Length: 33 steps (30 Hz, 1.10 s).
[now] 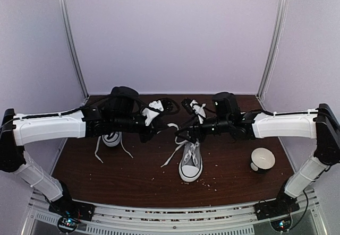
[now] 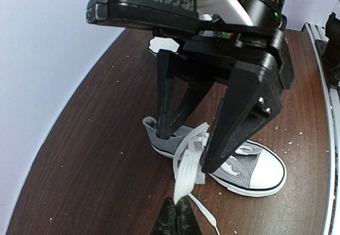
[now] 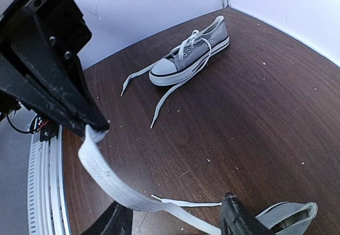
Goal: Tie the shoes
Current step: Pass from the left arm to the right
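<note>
Centre shoe (image 1: 190,162) sits toe toward near edge, one lace (image 3: 106,176) drawn up off it. We see left gripper (image 2: 176,206) pinching lace; right gripper (image 3: 174,208) gapes wide, strand running between jaws, ungripped. We judge step: gathering lace for first cross. Next move calls for right jaws closing on strand without slackening it. Second shoe (image 1: 111,138) lies under left arm (image 1: 50,126), laces loose.

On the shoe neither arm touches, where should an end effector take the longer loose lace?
Probably near the free end of the lace, from straight above, straddling its width: it lies flat and straight on bare table, clear of the shoe.
</note>
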{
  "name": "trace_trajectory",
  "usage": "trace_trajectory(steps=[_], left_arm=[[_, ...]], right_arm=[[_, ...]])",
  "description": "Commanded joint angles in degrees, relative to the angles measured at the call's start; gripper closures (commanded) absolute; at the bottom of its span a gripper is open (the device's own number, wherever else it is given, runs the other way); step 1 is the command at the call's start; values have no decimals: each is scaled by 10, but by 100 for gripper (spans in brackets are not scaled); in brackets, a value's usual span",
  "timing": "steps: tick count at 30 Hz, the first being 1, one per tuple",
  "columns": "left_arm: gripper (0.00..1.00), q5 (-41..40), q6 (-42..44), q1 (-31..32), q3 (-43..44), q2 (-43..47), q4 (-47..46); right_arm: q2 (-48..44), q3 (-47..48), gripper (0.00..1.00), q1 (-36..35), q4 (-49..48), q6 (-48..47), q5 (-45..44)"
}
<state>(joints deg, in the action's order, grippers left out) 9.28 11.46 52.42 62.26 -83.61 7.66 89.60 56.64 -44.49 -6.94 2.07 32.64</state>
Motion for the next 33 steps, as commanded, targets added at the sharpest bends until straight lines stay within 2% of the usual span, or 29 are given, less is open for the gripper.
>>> trace_trajectory(steps=[1, 4, 7, 9, 12, 13, 15, 16, 17, 18, 19, 22, 25, 29, 33], left_arm=[[100, 10, 1, -12, 20, -9, -8], [100, 15, 1, -13, 29, -17, -3], [100, 18, 1, -13, 33, -20, -4], [100, 22, 0, -13, 35, -22, -3], [100, 28, -2, -13, 42, -29, 3], [100, 31, -6, -13, 45, -32, 7], [100, 36, -17, -13, 54, -43, 16], [89, 37, -24, -14, 58, -48, 20], [71, 36, -32, -14, 60, -52, 21], [57, 33, -40, -14, 61, -55, 19], [50, 33, -45, -14, 61, -58, 19], [38, 23, -70, -14, 63, -65, 12], [38, 3, -110, -14, 91, -98, 37], [44, 66, -142, -14, 180, -191, 98], [40, 55, -178, -19, 202, -248, 72]], right_arm=[[15, 28, 45, 9, -48, 14, 36], [25, 34, 49, 9, -48, 15, 35], [27, 36, 58, 9, -50, 16, 33], [27, 36, 69, 8, -53, 22, 42], [24, 32, 94, 9, -60, 34, 55], [20, 25, 100, 10, -66, 41, 55], [13, 8, 100, 14, -85, 67, 47], [10, 0, 100, 19, -93, 90, 36], [10, -6, 100, 24, -99, 105, 32], [11, -11, 100, 32, -104, 126, 29], [13, -16, 100, 39, -113, 158, 22], [23, -20, 100, 51, -110, 216, -32], [41, -13, 100, 57, -80, 270, -83], [54, -19, 100, 64, -59, 324, -133], [53, -26, 100, 68, -14, 336, -178]])
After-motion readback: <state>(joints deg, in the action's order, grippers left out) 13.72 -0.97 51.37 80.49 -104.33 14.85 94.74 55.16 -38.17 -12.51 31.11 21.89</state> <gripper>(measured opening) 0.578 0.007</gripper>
